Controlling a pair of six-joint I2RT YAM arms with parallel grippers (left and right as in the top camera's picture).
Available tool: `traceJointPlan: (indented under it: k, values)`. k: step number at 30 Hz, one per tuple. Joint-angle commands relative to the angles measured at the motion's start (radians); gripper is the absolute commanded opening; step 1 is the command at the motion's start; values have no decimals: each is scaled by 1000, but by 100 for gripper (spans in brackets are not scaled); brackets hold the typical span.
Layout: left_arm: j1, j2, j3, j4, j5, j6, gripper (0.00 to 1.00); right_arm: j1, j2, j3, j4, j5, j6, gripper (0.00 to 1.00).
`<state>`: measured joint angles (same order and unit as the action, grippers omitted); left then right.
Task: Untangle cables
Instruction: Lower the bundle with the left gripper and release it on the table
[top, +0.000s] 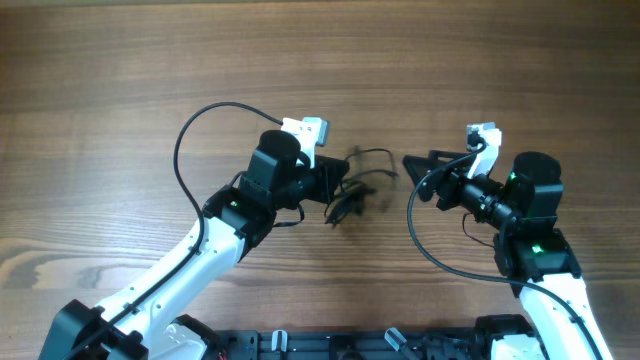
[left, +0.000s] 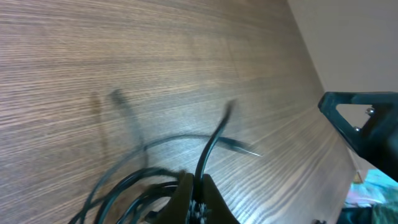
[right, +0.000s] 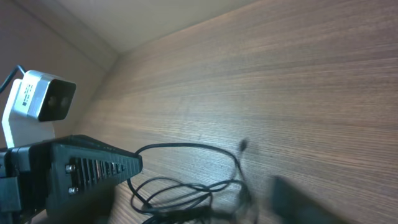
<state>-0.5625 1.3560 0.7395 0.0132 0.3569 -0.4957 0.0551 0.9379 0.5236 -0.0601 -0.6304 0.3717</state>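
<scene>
The cables (top: 360, 186) hang as a small black tangle above the wooden table (top: 120, 70) between the two arms. My left gripper (top: 334, 186) sits at the tangle's left edge. In the left wrist view the left gripper (left: 198, 185) is shut on one thin strand that rises between its fingertips, and the other cables (left: 118, 186) loop to the left. My right gripper (top: 413, 174) hangs open just right of the tangle, holding nothing. In the right wrist view the cables (right: 186, 186) curl above the table, and one of the right gripper's fingers (right: 297, 199) is a dark blur.
Thick black cords arc from each wrist: one loop at the left (top: 185, 140), one at the right (top: 418, 235). White camera units (top: 305, 130) (top: 483, 135) stand on both wrists. A black rail (top: 350, 345) runs along the front edge.
</scene>
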Motion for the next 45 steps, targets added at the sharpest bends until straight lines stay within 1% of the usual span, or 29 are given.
traceJointPlan:
  k: [1, 7, 11, 12, 13, 14, 15, 18, 20, 23, 28, 33, 38, 42, 44, 45]
  values:
    - [3, 2, 1, 5, -32, -10, 4, -2, -1, 1, 5, 27, -2, 99]
    - [3, 2, 1, 5, -34, -10, 4, -2, -1, 1, 2, 27, -2, 99]
    - [3, 2, 1, -6, -70, -11, 5, -2, -1, 1, 2, 27, -2, 100]
    - [3, 2, 1, -23, -91, -12, 24, -2, -1, 1, 0, 27, -2, 100]
    - [3, 2, 1, -46, -111, -15, 32, -2, -1, 1, -2, 27, -2, 100]
    - [3, 2, 1, -79, -136, -16, 50, -2, -1, 1, -2, 27, -2, 99]
    - [3, 2, 1, -105, -159, -24, 100, -2, -1, 1, -2, 27, -2, 100]
    - [3, 2, 1, -208, -253, -76, 100, -2, -1, 1, -2, 27, -2, 100]
    - [3, 2, 1, -254, -266, -79, 100, -2, -1, 1, -2, 27, -2, 100]
    - [3, 2, 1, -304, -266, -77, 100, -2, -1, 1, -3, 28, -3, 99]
    - [3, 2, 1, -324, -272, -17, 100, -2, -1, 1, -5, 28, -5, 99]
    - [3, 2, 1, -459, -402, -17, 100, -2, -1, 1, -5, 28, -5, 100]
    - [3, -30, 2, -501, -402, -18, 100, -2, -1, 1, -6, 28, -5, 100]
    - [3, -138, 2, -499, -394, -11, 100, -2, -1, 1, -7, 32, -6, 100]
    - [3, -194, 2, -484, -325, 41, 100, -2, -1, 1, -7, 32, -6, 100]
    - [3, -216, 2, -466, -248, 98, 100, -2, -1, 1, -7, 32, -6, 100]
